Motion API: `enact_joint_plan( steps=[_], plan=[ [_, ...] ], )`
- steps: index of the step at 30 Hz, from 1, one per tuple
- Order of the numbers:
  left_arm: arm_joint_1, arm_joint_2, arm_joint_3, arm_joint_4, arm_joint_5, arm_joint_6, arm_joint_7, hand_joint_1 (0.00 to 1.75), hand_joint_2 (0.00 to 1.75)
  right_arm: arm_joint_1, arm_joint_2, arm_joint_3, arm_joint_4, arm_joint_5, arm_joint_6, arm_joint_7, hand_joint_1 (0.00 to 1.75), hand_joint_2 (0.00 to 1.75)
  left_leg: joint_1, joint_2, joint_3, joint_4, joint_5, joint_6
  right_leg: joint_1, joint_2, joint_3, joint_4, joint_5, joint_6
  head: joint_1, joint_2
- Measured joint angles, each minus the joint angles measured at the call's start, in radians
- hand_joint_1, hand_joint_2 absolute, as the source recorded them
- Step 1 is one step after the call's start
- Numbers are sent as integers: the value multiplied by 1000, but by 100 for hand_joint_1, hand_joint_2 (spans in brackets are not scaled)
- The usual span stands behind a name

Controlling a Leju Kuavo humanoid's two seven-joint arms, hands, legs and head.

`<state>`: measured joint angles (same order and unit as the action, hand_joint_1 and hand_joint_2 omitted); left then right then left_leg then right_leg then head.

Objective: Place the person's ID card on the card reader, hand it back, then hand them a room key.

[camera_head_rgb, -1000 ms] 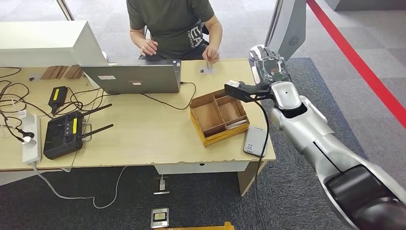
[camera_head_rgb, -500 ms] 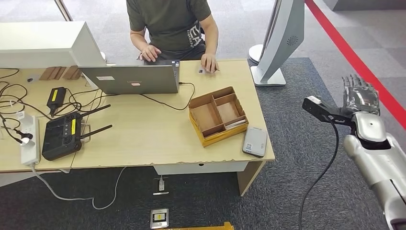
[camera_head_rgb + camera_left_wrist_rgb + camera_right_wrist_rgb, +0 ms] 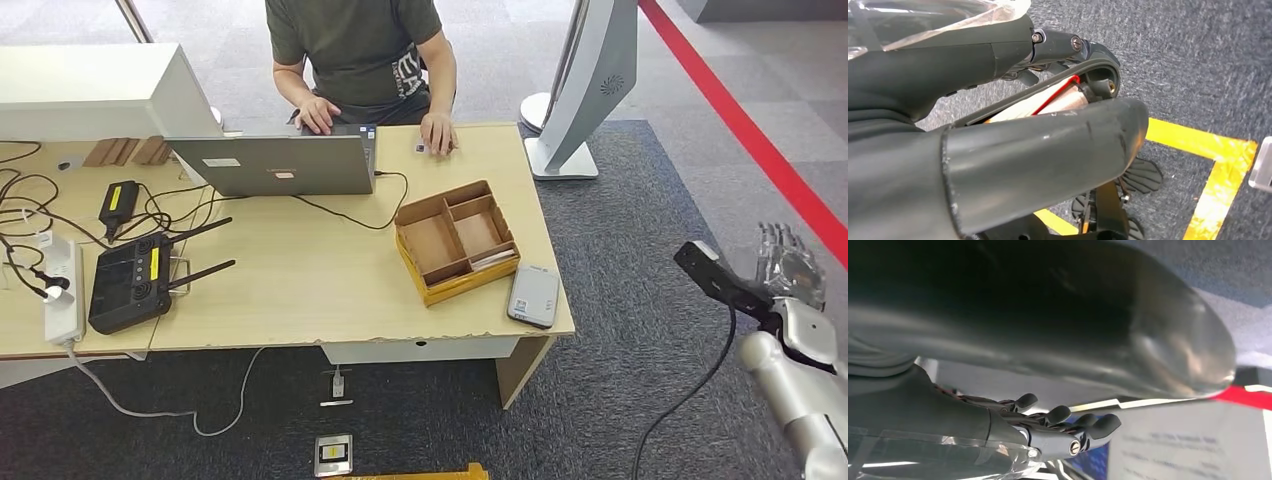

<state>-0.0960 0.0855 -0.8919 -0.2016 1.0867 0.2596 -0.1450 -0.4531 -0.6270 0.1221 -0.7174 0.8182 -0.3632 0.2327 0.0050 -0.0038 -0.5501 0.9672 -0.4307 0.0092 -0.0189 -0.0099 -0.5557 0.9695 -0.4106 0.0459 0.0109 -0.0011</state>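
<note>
The grey card reader [image 3: 532, 296] lies flat near the table's front right corner. Beside it stands a cardboard tray [image 3: 457, 240] with compartments, and white cards [image 3: 492, 260] lie in its near right one. At the far edge a person rests a hand [image 3: 438, 132] on the table, with a small card [image 3: 420, 148] showing beside it. My right hand [image 3: 790, 265] hangs off the table's right side over the carpet, fingers [image 3: 1068, 432] stretched out and holding nothing. My left hand [image 3: 1048, 100] hangs over the floor with nothing in it.
A laptop [image 3: 275, 163] stands open at the back middle of the table [image 3: 330, 290]. A black controller [image 3: 130, 280], cables and a power strip [image 3: 62, 290] occupy the left part. A white stand [image 3: 590, 80] rises beyond the right end, near a red floor line [image 3: 760, 140].
My right arm swung away from the table's far right corner, out to the right and down over the carpet. The person's hand came down flat beside the card at the far edge.
</note>
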Motion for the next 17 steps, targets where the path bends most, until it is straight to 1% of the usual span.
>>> enact_joint_plan(
  steps=[5,8,13,17],
  plan=[
    [0,0,10,0,25,24,10,0,0,61,51,-41,128,-118,-90,-54,0,0,0,-1,0,0,0,0,0,-1,0,0,-1,0,0,0],
    [-1,-1,16,0,43,25,8,0,0,102,81,-68,200,-177,-121,-70,0,0,1,-1,0,0,-1,0,0,-1,0,0,-2,0,0,0],
    [0,-4,26,0,63,32,18,0,0,193,141,-104,301,-225,-188,-21,0,0,1,-1,0,0,-1,0,0,-1,0,0,-3,-1,0,0],
    [1,-4,33,0,64,34,16,0,0,254,185,-128,351,-259,-196,-16,0,0,1,-1,0,-1,-2,-2,0,-1,0,0,-4,-2,-1,0]
  ],
)
